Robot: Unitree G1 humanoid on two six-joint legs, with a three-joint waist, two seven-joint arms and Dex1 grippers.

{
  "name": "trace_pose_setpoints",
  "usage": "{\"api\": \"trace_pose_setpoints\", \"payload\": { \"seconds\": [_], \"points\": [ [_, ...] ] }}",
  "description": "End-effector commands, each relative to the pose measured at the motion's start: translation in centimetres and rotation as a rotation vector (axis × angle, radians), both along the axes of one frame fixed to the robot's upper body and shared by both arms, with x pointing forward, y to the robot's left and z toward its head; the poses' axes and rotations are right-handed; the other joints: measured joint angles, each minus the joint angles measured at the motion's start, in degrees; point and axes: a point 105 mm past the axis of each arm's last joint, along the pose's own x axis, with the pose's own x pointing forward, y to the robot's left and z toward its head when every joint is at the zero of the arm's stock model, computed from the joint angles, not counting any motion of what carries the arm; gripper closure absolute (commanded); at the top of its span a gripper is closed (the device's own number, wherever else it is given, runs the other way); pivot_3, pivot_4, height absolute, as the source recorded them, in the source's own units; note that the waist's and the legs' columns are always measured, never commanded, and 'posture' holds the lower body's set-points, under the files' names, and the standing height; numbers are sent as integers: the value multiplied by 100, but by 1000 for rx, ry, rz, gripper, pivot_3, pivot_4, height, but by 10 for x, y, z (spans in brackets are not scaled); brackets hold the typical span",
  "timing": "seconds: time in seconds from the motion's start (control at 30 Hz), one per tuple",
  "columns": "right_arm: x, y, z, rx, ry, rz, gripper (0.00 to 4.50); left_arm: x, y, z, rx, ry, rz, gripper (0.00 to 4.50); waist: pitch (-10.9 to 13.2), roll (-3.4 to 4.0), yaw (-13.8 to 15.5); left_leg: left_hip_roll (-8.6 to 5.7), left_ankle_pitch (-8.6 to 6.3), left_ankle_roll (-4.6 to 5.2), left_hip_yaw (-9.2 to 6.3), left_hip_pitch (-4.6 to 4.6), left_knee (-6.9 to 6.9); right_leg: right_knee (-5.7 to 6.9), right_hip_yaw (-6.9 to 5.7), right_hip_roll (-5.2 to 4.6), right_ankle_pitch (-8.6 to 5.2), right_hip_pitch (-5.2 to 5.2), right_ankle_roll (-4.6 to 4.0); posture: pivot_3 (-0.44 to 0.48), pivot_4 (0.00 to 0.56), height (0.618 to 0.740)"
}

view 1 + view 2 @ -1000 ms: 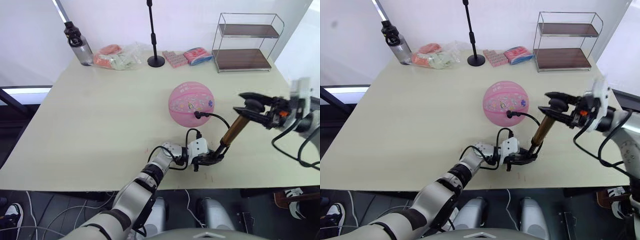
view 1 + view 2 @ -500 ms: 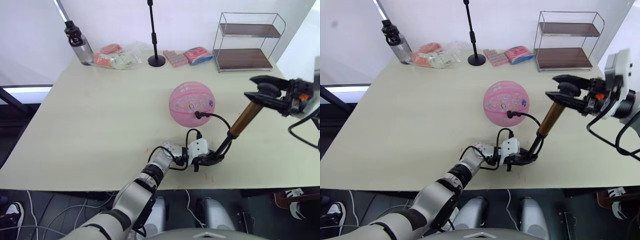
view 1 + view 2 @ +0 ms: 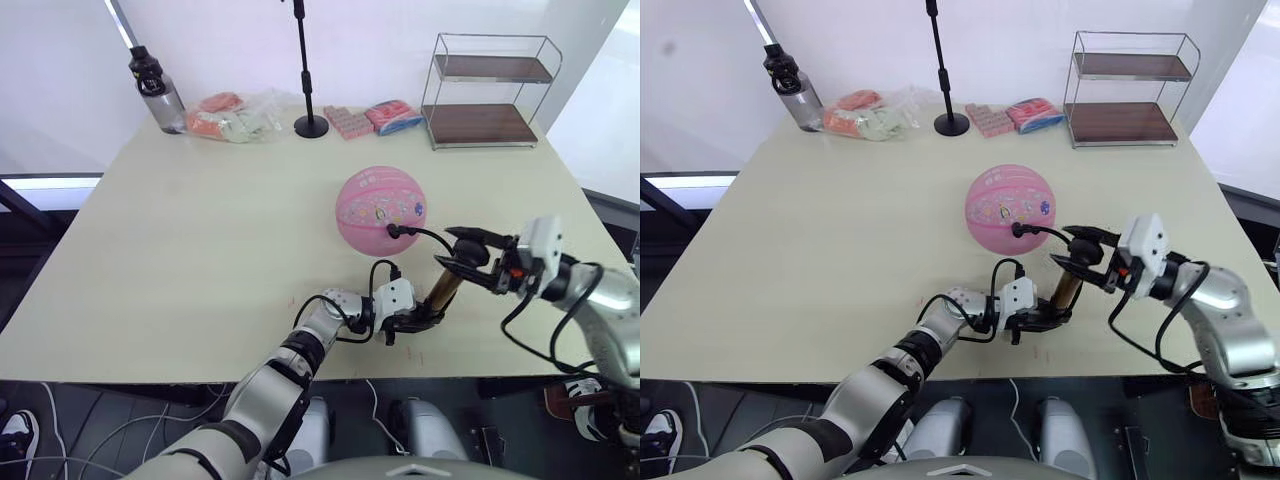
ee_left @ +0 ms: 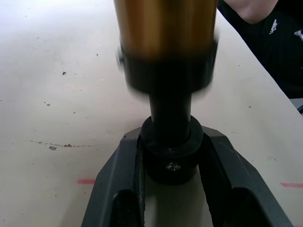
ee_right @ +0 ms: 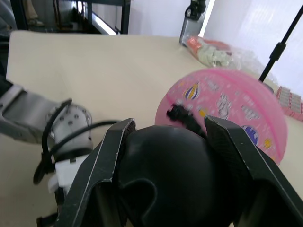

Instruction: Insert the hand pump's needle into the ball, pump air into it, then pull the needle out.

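Observation:
The pink ball [image 3: 383,210] rests mid-table. The needle's black fitting [image 3: 393,231] is plugged into its near side, and the pin itself is hidden inside. A thin black hose [image 3: 432,236] curves from there to the hand pump [image 3: 445,288], which stands tilted near the front edge, little of its bronze barrel showing. My left gripper [image 3: 415,318] is shut on the pump's black base [image 4: 170,151]. My right gripper [image 3: 470,258] is shut on the black handle [image 5: 165,175], pressed low toward the base.
Along the table's far edge stand a water bottle [image 3: 157,90], clear bags of packets [image 3: 230,112], a black stand pole [image 3: 305,70], pink packs [image 3: 350,118] and a wire shelf [image 3: 485,90].
My right gripper rose with the handle, drawing the rod out, then pushed it and the barrel back down over the rod. The ball and my left gripper stayed put.

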Motion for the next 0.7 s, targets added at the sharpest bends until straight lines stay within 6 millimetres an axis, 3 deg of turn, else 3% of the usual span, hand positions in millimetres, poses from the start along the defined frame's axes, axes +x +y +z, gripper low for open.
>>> {"api": "trace_pose_setpoints", "payload": {
  "seconds": [0.03, 0.23, 0.7],
  "points": [
    [-8, 0, -50, -63, 82, -9, 2665, -12, 28, -40, 151, 109, 44, 3404, -5, 1, 3, 0, 0, 0, -2, 2, 0, 2, -2, 1, 0, 2, 0, 0, 150, 740],
    [-11, -2, -15, -38, -97, 16, 2665, -14, 31, -45, 165, 91, 48, 3404, -13, 5, 2, 1, 0, 0, -3, 6, 1, 4, 2, 1, 0, 5, 0, 0, 150, 740],
    [-23, -15, 115, 51, -304, 51, 2665, -10, 31, -47, 168, 17, 92, 3404, 48, 74, 17, -8, 0, 0, 3, -19, 30, 5, 7, -7, 4, -7, 5, 0, 150, 740]
  ]
}}
